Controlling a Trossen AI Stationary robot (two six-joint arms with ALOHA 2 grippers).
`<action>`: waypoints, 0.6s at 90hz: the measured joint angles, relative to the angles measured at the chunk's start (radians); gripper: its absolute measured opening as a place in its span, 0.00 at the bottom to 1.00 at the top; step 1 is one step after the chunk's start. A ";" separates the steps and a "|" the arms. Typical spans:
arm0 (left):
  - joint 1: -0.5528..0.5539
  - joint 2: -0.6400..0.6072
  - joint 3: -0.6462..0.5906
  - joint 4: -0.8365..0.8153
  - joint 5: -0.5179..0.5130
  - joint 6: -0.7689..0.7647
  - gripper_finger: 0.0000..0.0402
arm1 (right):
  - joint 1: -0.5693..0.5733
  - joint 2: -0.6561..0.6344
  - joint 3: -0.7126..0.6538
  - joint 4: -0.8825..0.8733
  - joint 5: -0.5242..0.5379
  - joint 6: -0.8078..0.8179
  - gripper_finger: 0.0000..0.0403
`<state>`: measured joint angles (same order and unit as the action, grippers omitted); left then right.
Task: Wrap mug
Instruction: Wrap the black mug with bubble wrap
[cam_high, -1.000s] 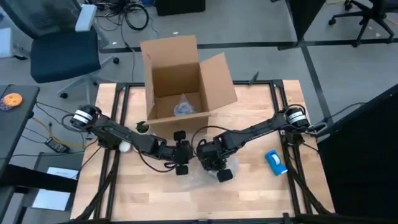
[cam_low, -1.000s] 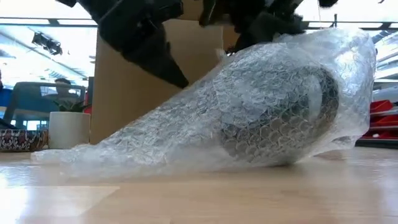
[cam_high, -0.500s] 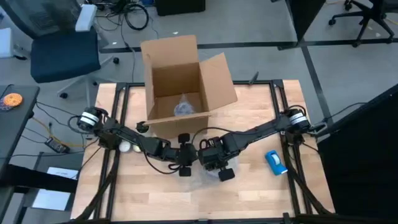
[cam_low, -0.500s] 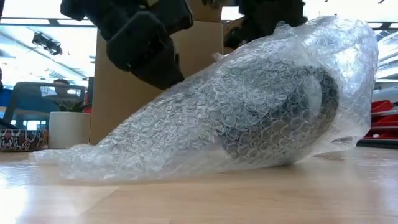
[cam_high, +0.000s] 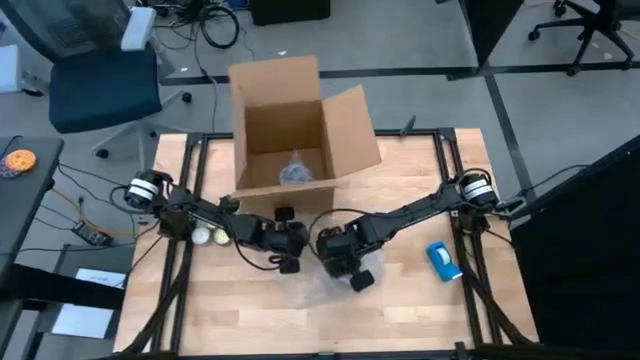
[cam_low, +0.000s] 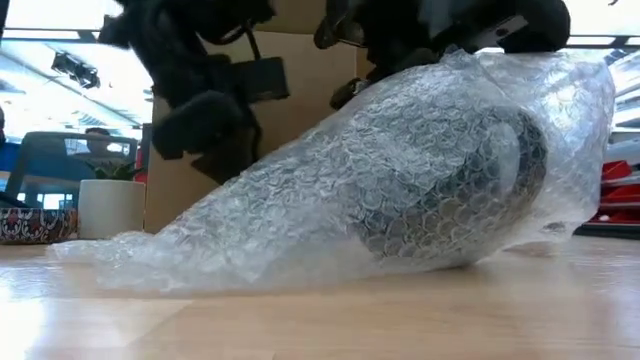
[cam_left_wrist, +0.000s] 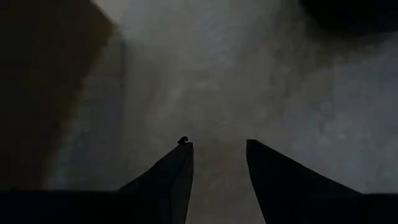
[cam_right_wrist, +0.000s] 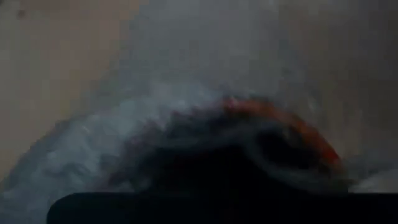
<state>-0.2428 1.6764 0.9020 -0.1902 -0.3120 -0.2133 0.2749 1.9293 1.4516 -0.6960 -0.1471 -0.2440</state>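
Near the table's (cam_high: 420, 300) front-middle, the right gripper (cam_high: 338, 262) presses the bubble wrap (cam_low: 330, 215) over the mug (cam_low: 455, 190) (fingers hidden, I cannot tell), seemingly pinning it, while the left gripper (cam_left_wrist: 217, 158) hovers narrowly parted, holding nothing.

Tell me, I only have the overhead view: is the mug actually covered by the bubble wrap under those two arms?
Observer: Yes. In the low view the bubble wrap is drawn over the mug, with a loose tail lying flat on the table.
Operator: Are the left jaws pinching the wrap?
Observer: No. The left wrist view shows them apart, with wrap beyond them.
Operator: And the right arm?
Observer: Its wrist view is close over the mug, and the orange rim shows through the wrap.
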 joint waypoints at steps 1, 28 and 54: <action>0.003 0.000 -0.008 0.019 0.011 -0.001 0.33 | 0.000 0.000 -0.002 0.005 -0.005 -0.003 0.00; 0.082 0.044 -0.117 0.217 0.090 0.021 0.33 | 0.031 0.000 -0.023 0.068 -0.059 -0.172 0.00; 0.137 0.079 -0.114 0.263 0.108 0.085 0.33 | 0.035 0.000 -0.025 0.091 -0.160 -0.239 0.00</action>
<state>-0.1063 1.7557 0.7876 0.0730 -0.2039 -0.1284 0.3096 1.9289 1.4269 -0.6046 -0.3072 -0.4831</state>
